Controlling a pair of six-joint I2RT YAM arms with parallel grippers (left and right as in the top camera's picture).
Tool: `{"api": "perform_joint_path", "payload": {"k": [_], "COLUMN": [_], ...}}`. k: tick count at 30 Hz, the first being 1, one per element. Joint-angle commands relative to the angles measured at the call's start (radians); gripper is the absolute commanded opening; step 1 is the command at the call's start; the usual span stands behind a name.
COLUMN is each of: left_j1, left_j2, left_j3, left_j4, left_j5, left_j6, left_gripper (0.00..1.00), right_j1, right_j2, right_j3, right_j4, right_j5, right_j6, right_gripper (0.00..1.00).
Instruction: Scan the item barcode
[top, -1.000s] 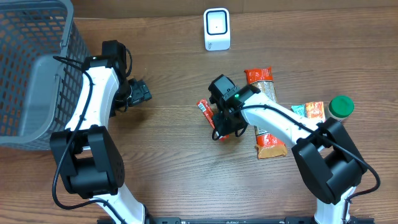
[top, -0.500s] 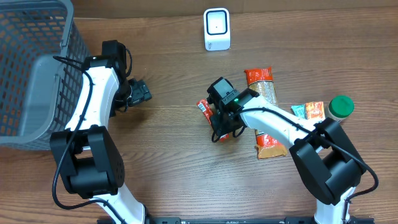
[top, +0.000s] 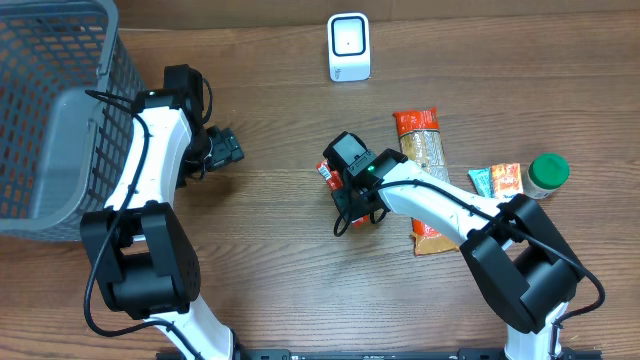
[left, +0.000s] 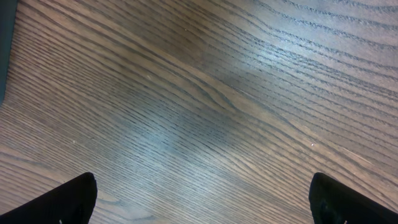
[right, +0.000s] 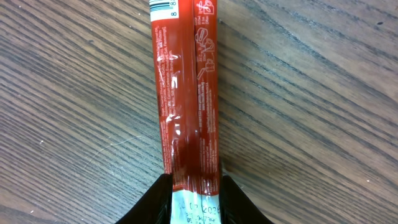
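On table (right: 74, 93), slim red packet (right: 186, 106)

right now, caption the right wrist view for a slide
Right hand is around one end of a red stick packet, barcode at the far end

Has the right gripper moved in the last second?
Yes: the right gripper, part open around the red stick packet, shifted slightly left, away from the long snack packet.

Wood-grain table (left: 199, 93) with a soft sheen, glossy crinkled red plastic wrapper (right: 186, 112), grey plastic mesh basket (top: 60, 60), smooth white plastic scanner (top: 349, 46)
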Motion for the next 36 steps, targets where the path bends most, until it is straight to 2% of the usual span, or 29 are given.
{"api": "perform_joint_path", "payload": {"k": [1,9,16,19,23,28,36], "left_j1": [-0.003,-0.003,-0.003,-0.003,-0.002,-0.002,-0.002], "left_j2": [-0.017,-0.017,-0.017,-0.017,-0.017,-0.017,-0.017], "left_j3": [0.002,0.002,0.002,0.002,0.002,0.002,0.002], "left_j4": [0.001,0.001,0.001,0.001,0.001,0.000,0.001], "left_j5": [-0.005,-0.005,-0.005,-0.005,-0.005,-0.005,-0.005], "left_j6": [0.027,0.027,0.027,0.027,0.027,0.027,0.027], "left_gripper": [1.00,1.00,1.00,1.00,1.00,1.00,1.00], "right_j1": [0.000,0.001,0.003,0.005,0.009,0.009,0.009], "right_j2": [0.006,0.032,0.032,0.053,0.082,0.080,0.078], "right_j3": [-0.003,-0.003,-0.003,-0.003,-0.003,0.001,0.055], "right_j4": [0.006,0.005,0.005,-0.015,-0.024,-0.035,-0.066], "right_j5": [0.017,0.016,0.017,0.017,0.017,0.020,0.017], "right_j6": [0.007,0.022,0.021,-0.026,-0.033,-0.033,-0.027], "right_gripper": [0.27,0.27,0.23,0.23,0.26,0.39,0.39]}}
